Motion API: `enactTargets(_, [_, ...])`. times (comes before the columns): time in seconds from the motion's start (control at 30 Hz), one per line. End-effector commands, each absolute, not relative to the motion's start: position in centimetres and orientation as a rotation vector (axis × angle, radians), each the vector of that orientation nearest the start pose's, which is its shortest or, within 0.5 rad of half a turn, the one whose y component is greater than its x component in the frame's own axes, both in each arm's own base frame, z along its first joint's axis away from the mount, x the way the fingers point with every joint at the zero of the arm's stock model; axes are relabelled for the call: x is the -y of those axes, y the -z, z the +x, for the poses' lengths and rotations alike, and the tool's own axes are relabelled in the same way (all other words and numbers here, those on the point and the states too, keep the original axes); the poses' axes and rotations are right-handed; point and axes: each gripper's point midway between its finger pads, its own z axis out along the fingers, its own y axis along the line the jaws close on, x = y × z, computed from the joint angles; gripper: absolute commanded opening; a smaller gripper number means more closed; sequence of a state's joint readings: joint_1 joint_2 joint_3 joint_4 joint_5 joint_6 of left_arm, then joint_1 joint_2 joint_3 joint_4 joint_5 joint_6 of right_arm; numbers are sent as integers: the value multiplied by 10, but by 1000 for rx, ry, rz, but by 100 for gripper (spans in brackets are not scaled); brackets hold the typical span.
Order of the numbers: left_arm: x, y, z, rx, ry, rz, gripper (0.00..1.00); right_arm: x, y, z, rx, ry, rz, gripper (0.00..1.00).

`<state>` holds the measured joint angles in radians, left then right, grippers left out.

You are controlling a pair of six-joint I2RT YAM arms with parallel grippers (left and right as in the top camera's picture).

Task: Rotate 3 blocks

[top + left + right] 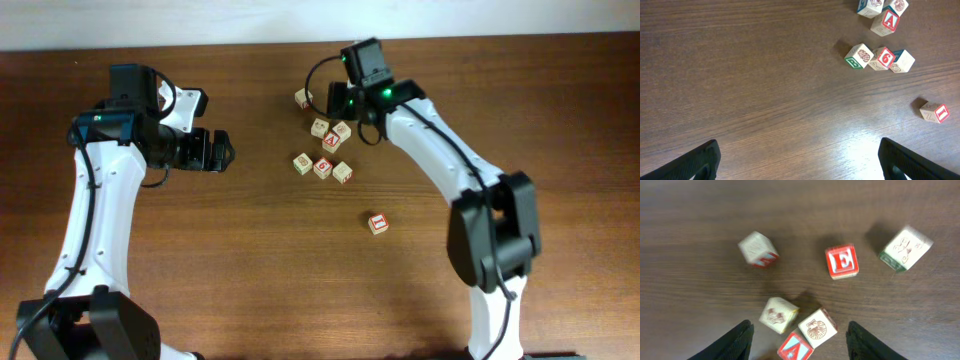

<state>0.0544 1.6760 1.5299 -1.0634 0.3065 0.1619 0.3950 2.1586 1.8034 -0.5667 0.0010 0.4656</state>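
1. Right pincer: fingers part-way apart, gripping nothing. It hangs well above the desk, beyond the A block on the far side.
2. A block: red letter in a red border, face up, flat on the desk. It is cut off by the lower edge of the right wrist view.
3. Just past the A block in that view, tight against it, is a shell block. A second pale block with a reddish drawing sits beside it.
4. Further past the A block, toward the arm bases, is a loose row of three:
   - The teal-marked block is at the robot's right end. It is out of the right wrist view.
   - The 6 block is in the middle, with its red face up.
   - The green-faced block is at the robot's left end.
5. I block: it sits alone, well apart from the A block, beyond the row and off to the robot's right. Its red-bordered letter faces up.
6. One more pale block sits apart from the A block on the far side, to the robot's left.
7. Left pincer: fingers spread wide, holding nothing. It is over bare desk, well to the robot's left of the A block.
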Motion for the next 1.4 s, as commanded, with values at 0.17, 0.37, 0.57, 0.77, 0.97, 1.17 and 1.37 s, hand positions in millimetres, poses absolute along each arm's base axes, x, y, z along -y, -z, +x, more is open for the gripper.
enactTargets(0.17, [31, -183, 389, -2703, 358, 241, 99, -211, -33, 522, -2636, -327, 391, 57])
enactTargets(0.37, [31, -183, 389, -2703, 358, 241, 99, -207, -3, 515, -2695, -278, 404, 45])
enactTargets(0.57, [31, -183, 389, -2703, 358, 241, 99, -207, -3, 516, -2704, -247, 258, 34])
enactTargets(0.77, [31, -183, 389, -2703, 358, 241, 99, -227, -105, 514, -2609, -377, -87, 40])
enactTargets(0.97, [31, -183, 389, -2703, 358, 241, 99, -216, -183, 440, -2715, -380, -200, 40])
enactTargets(1.17, [31, -183, 389, -2703, 358, 241, 99, -206, -102, 489, -2715, -152, -147, 42])
enactTargets(1.37, [31, -183, 389, -2703, 358, 241, 99, -211, -36, 509, -2735, -113, -146, 46])
